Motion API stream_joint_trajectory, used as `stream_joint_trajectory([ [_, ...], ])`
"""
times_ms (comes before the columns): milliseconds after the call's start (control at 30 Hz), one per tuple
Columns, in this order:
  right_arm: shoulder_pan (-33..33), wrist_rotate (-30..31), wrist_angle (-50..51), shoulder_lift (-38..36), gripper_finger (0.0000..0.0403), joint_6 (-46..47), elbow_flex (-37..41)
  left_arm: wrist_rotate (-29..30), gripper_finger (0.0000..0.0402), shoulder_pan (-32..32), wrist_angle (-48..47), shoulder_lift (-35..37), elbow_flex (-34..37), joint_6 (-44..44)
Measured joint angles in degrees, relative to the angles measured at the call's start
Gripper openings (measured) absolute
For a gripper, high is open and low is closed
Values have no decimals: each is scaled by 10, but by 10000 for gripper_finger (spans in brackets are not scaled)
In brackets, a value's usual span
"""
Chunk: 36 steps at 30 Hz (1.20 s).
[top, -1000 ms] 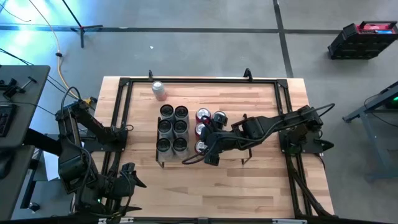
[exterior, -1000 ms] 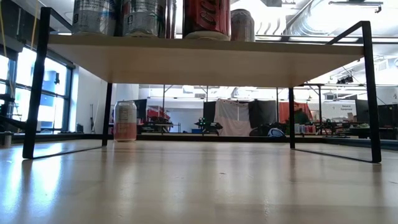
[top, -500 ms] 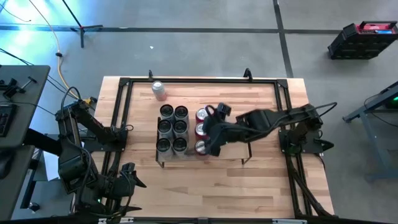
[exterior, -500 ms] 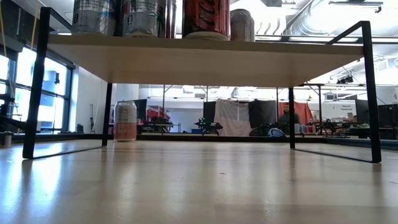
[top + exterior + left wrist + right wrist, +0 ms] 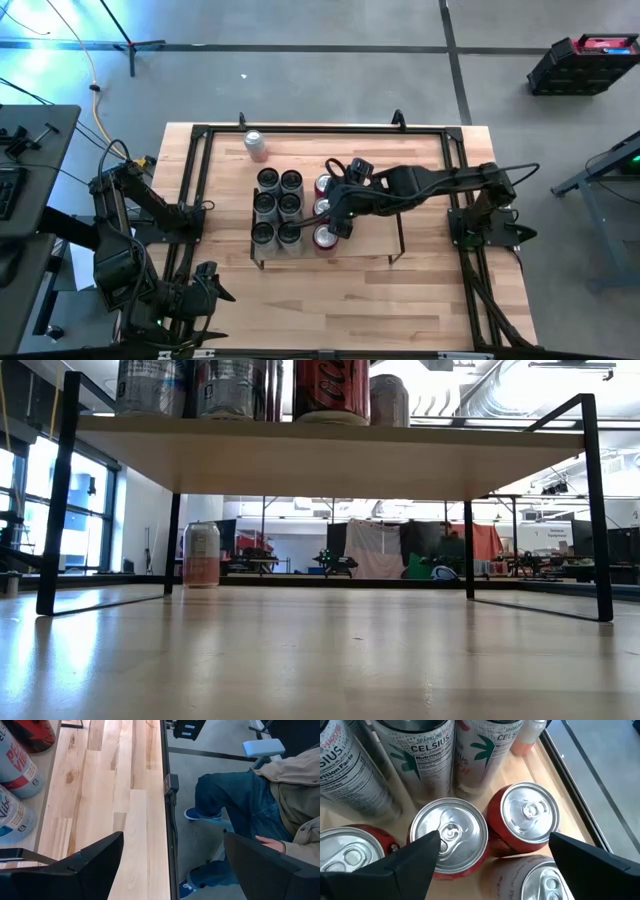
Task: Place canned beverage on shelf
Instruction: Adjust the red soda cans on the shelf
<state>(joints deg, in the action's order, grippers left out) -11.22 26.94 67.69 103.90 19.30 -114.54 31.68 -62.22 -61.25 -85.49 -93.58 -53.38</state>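
The shelf point(image 5: 365, 240) already carries two rows of tall silver cans point(image 5: 278, 206) and a cluster of red cans point(image 5: 326, 236); one pale can point(image 5: 256, 145) stands alone on the tabletop point(image 5: 420, 300) near its far edge, well apart from the shelf. The right gripper point(image 5: 338, 205), jaws wide and empty, has swung from the shelf's near edge to above the red cans, probably heading for that lone can. The left gripper point(image 5: 170, 865) waits wide open off the tabletop's left side.

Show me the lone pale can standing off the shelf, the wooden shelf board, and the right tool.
Lone pale pink can point(image 5: 256, 144), high view, its silver top.
Light-wood shelf board point(image 5: 370, 235), high view, bare part beside the cans.
Right tool point(image 5: 490, 865), right wrist view, midway between its open fingers.
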Motion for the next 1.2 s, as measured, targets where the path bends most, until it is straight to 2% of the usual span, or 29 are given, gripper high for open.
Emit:
stream_joint_trajectory([
  [467,-4,-10,4,-1,362,2,-17,0,335,0,0,0,0,0],
  [700,0,20,3,-2,362,3,-18,0,335,0,0,0,0,0],
  [1200,7,-5,16,-2,362,18,-4,0,335,0,0,0,0,0],
])
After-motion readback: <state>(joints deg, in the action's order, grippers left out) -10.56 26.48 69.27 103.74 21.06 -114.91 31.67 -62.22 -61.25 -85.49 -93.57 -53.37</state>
